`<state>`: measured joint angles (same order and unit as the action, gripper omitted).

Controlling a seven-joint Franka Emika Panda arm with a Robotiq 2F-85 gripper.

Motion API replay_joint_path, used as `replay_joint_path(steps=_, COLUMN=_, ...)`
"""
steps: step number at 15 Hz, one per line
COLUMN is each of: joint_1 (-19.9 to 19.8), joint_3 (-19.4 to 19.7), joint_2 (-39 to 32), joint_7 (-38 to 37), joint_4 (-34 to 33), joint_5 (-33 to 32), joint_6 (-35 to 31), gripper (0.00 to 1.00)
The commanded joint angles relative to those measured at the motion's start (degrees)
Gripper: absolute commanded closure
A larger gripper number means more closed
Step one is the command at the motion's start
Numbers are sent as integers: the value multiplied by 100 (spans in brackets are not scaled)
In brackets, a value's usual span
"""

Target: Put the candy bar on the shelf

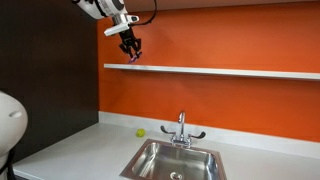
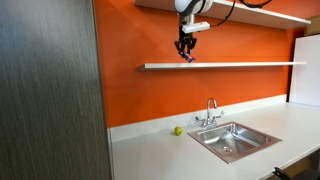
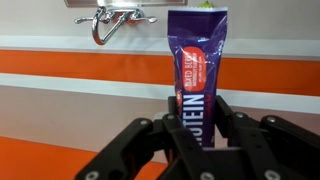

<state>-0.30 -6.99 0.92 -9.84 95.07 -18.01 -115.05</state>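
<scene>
My gripper [image 3: 199, 118] is shut on the candy bar [image 3: 198, 62], a flat dark purple wrapper with a red mark and white lettering, which sticks out from between the fingers in the wrist view. In both exterior views the gripper [image 1: 131, 56] [image 2: 184, 53] hangs just above the left part of the long white shelf [image 1: 230, 71] [image 2: 240, 65] on the orange wall. The bar shows only as a small purple piece between the fingertips, by the shelf edge. I cannot tell whether it touches the shelf.
A second white shelf [image 2: 270, 13] runs higher up. Below lies the pale countertop [image 1: 80, 150] [image 2: 150, 150] with a steel sink [image 1: 175, 160] [image 2: 232, 139], a faucet [image 1: 181, 128] [image 2: 210, 110] and a small yellow-green ball [image 1: 140, 132] [image 2: 178, 130]. A dark panel [image 2: 50, 90] stands beside it.
</scene>
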Motion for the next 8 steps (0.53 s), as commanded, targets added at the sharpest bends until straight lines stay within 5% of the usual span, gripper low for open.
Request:
replay_joint_path(steps=1, joint_1=202, joint_3=112, joint_2=-686, joint_7=362, joint_4=-1133, joint_5=56, joint_6=674, gripper=86)
replay_joint_path(steps=8, joint_1=226, joint_3=348, joint_2=-1416, joint_7=732, joint_4=-1939, joint_5=208, joint_6=868, gripper=86)
